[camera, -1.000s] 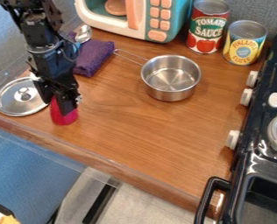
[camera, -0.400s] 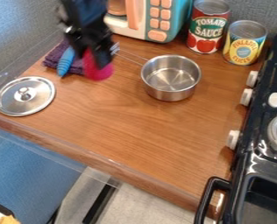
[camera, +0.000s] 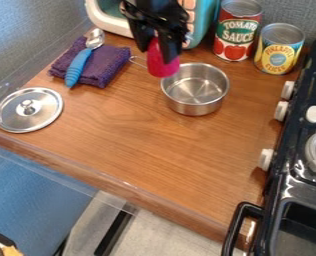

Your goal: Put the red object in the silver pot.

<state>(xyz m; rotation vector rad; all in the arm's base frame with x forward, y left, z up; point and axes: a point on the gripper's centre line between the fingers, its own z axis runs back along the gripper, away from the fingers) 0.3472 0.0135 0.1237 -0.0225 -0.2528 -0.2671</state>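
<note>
On the red can (camera: 229, 38), which stands at one o'clock in the camera view, I can read "TOMATO" and, below it, "SAUCE", both in white letters. On the yellow can (camera: 278, 50), between one and two o'clock, the label says "PINEAPPLE" in a curve, with "SLICES" under it.

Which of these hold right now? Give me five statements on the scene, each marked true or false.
1. The hand grips the red object. True.
2. The red object lies on the purple cloth. False: it is in the hand, near the silver pot.
3. The lid lies on the counter. True.
4. The spoon is inside the silver pot. False: it lies on the purple cloth.
5. Both cans stand upright. True.
</note>
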